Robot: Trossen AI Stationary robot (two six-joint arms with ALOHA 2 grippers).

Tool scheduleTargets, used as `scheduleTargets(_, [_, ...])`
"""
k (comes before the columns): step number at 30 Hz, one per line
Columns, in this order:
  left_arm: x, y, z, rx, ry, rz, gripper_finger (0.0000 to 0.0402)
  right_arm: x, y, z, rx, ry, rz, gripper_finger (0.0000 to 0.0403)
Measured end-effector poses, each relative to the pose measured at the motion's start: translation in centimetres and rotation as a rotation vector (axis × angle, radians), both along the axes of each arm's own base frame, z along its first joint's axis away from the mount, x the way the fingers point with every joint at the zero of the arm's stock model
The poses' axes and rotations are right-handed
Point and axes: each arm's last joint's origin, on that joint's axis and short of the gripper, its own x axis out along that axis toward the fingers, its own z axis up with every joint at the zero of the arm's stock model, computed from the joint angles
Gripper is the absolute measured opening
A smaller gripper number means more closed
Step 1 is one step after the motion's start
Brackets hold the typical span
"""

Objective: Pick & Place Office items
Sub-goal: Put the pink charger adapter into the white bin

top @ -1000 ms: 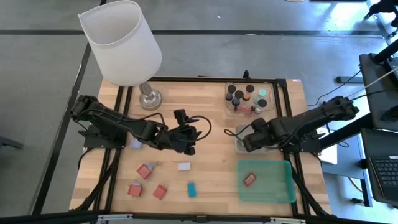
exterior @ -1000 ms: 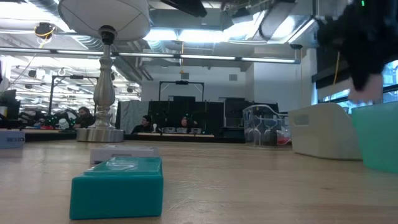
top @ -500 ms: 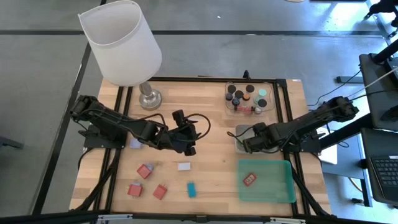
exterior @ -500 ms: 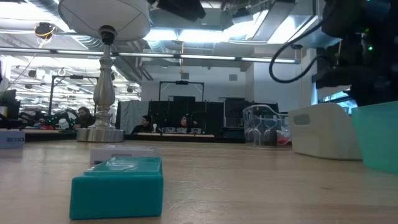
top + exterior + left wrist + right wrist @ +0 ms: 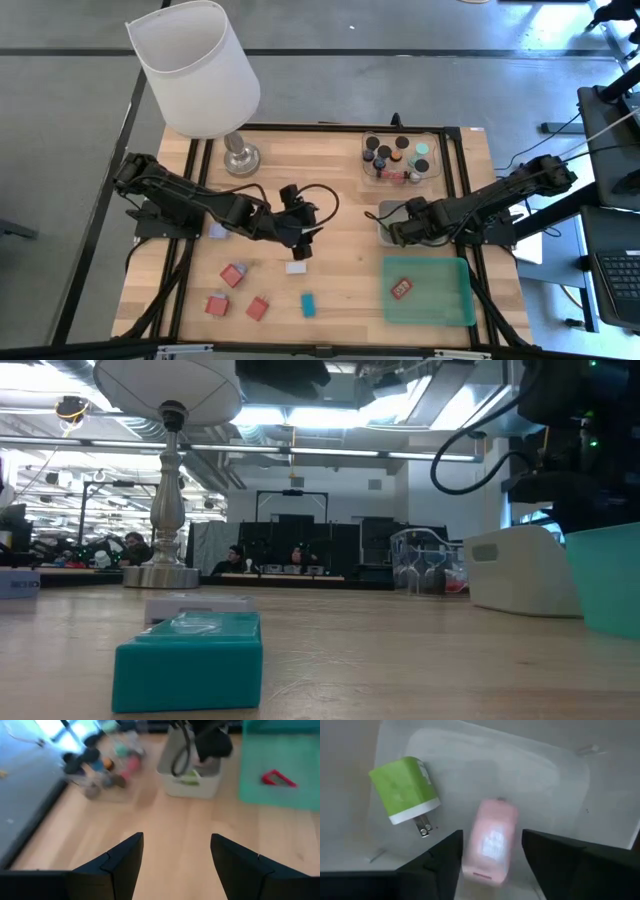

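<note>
Our right gripper (image 5: 490, 862) hangs over the grey plastic tray (image 5: 560, 780) near the tabletop's right edge, fingers spread, so the pink rectangular block (image 5: 490, 842) lies released inside beside a green plug block (image 5: 402, 787). Our left gripper (image 5: 303, 243) hovers open above bare table behind the white block (image 5: 295, 267).

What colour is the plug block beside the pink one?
Green with a white end, clearest in the right wrist view.

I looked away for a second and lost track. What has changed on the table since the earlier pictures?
The left tool moved toward the table's front, now over bare table behind the white block, fingers open. The right tool came down over the grey tray, where a pink block lies between its open fingers, beside a green block. The loose blocks, lamp and green tray stayed put.
</note>
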Motion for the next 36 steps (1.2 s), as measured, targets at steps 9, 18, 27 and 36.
scheduleTargets(9, [-2.4, -0.3, -2.1, -0.185, 0.385, -0.208, 0.0228, 0.2, 0.2, 0.2, 0.059, 0.010, 0.038, 0.0276])
scheduleTargets(18, [-6.9, -4.1, -3.2, -0.385, 0.819, -0.559, 0.0228, 0.2, 0.3, 0.3, 0.085, 0.020, 0.060, 0.0301])
scheduleTargets(27, [-10.7, -8.9, -3.6, -0.001, 0.879, -0.922, 0.0228, 0.2, 0.3, 0.3, 0.084, 0.019, 0.060, 0.0302])
scheduleTargets(36, [-12.5, -10.8, -4.3, 0.060, 0.882, -0.900, 0.0228, 0.6, 0.4, 0.3, 0.064, -0.032, 0.056, 0.0302])
